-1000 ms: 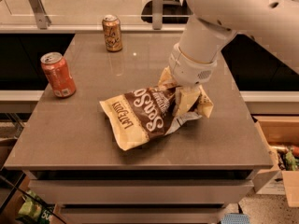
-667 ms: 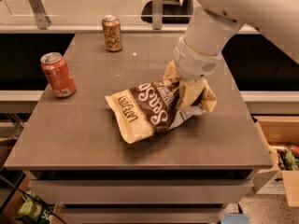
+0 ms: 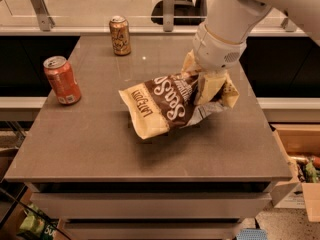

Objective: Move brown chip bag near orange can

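Note:
The brown chip bag (image 3: 167, 105) is dark brown with cream ends and white "Sea Salt" lettering. It hangs tilted just above the middle of the grey table (image 3: 100, 149), its shadow below it. My gripper (image 3: 207, 86) is shut on the bag's right end, with the white arm reaching down from the upper right. The orange can (image 3: 120, 35) stands upright at the table's far edge, to the left of and beyond the bag, well apart from it.
A redder can with a white label patch (image 3: 62, 80) stands near the table's left edge. A rail with metal posts (image 3: 169, 6) runs behind the table. A cardboard box (image 3: 302, 169) sits on the floor at the right.
The bag has lifted and shifted up and to the right with my gripper. Both cans have stayed put.

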Controlling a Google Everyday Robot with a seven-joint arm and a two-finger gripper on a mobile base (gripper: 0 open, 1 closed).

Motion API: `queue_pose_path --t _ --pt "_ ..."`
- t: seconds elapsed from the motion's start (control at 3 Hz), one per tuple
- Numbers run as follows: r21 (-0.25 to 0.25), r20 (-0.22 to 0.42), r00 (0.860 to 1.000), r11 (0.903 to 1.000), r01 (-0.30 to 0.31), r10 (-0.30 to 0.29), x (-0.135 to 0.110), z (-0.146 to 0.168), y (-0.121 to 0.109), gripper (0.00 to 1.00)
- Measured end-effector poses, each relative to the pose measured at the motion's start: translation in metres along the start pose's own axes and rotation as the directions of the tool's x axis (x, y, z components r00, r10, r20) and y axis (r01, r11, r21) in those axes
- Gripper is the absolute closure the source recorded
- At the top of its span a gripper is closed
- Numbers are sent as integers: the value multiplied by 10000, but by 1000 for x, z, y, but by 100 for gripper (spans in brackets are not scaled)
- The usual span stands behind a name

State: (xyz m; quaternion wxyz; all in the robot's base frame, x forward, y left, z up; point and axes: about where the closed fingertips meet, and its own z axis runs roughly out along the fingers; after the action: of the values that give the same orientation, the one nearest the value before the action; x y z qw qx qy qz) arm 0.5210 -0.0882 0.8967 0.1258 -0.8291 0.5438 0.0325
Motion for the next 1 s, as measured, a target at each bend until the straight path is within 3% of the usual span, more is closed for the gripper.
queue_pose_path --t 1.0 --pt "1357 -135 9978 9887 -630 654 37 -50 -41 100"
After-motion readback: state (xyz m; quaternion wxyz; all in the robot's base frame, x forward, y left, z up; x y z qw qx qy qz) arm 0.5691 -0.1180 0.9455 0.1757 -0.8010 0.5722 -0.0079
